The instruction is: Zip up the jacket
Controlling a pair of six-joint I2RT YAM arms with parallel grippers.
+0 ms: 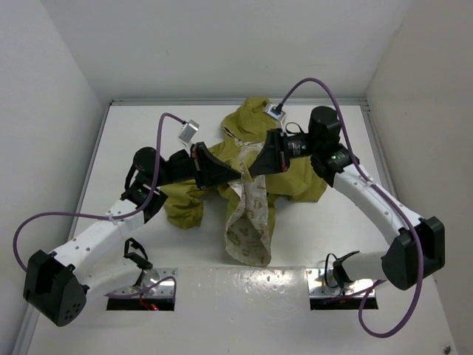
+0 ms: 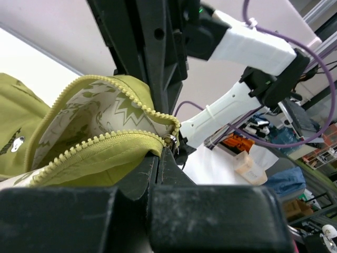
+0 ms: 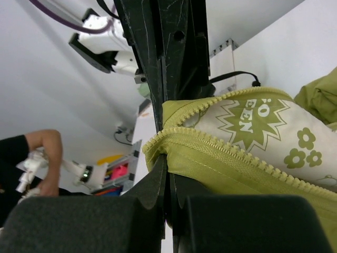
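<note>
Jacket (image 1: pixel 295 181) at centre of table (image 1: pixel 148 133), front bunched up between arms. L gripper (image 1: pixel 238 175) pinches fabric by zip slider (image 2: pixel 170 140). R gripper (image 1: pixel 253 170) pinches zip edge opposite. Prob. tensioning teeth for the pull; zip mostly open.

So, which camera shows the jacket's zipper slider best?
The left wrist view: the metal slider shows close up where the tooth rows meet. The right wrist view shows only tooth rows; the top view shows the jacket too small.
</note>
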